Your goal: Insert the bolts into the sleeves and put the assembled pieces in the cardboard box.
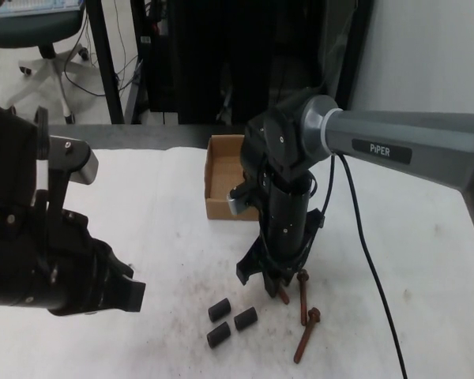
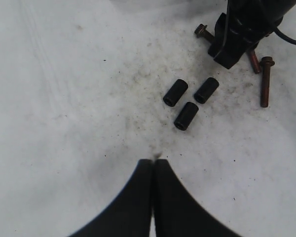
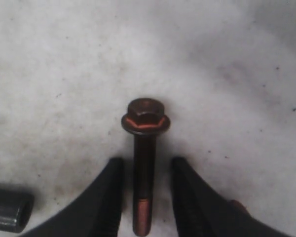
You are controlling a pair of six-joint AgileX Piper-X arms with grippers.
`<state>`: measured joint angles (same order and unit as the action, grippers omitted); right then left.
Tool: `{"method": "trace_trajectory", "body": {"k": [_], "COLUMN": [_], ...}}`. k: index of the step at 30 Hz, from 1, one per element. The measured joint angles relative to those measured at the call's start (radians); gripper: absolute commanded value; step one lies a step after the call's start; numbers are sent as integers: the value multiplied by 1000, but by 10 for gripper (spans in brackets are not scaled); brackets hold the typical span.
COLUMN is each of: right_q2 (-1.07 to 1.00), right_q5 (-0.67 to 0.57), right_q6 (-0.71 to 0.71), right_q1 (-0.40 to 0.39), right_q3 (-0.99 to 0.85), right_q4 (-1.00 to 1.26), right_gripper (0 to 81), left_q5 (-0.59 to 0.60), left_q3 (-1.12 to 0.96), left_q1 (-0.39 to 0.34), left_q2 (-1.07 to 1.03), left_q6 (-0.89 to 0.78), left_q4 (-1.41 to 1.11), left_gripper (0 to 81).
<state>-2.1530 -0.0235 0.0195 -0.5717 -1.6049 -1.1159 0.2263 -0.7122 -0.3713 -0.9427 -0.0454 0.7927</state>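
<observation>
Fingers spread and gripping nothing, the right gripper (image 3: 146, 170) straddles a rusty brown hex-headed steel bolt (image 3: 145, 118) lying on the white bench (image 3: 49, 59), aligned to pinch its shank. The left gripper (image 2: 153, 165), closed and empty, hovers near three black tubular sleeves (image 2: 186, 115).

The bolts (image 3: 144, 148) are rust-brown, with a brighter copper tint at the head flange and shank tip. The sleeves (image 2: 186, 116) are plain black. The cardboard box (image 1: 220, 208) is tan. The bench cover (image 1: 158, 197) is white, speckled with dark smudges. The left gripper (image 2: 153, 161) and right gripper (image 3: 146, 162) are black.
</observation>
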Motion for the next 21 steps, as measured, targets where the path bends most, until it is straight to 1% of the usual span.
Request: {"method": "trace_trajectory", "body": {"k": [21], "right_q2": [0], "right_q5": [1], "right_q6": [0], "right_q1": [0], "right_q3": [4], "right_q4": [117], "right_gripper": [318], "left_q5": [0], "left_q3": [0], "left_q1": [0], "left_q2": [0], "left_q6": [0], "left_q4": [0], "left_gripper": [3]}}
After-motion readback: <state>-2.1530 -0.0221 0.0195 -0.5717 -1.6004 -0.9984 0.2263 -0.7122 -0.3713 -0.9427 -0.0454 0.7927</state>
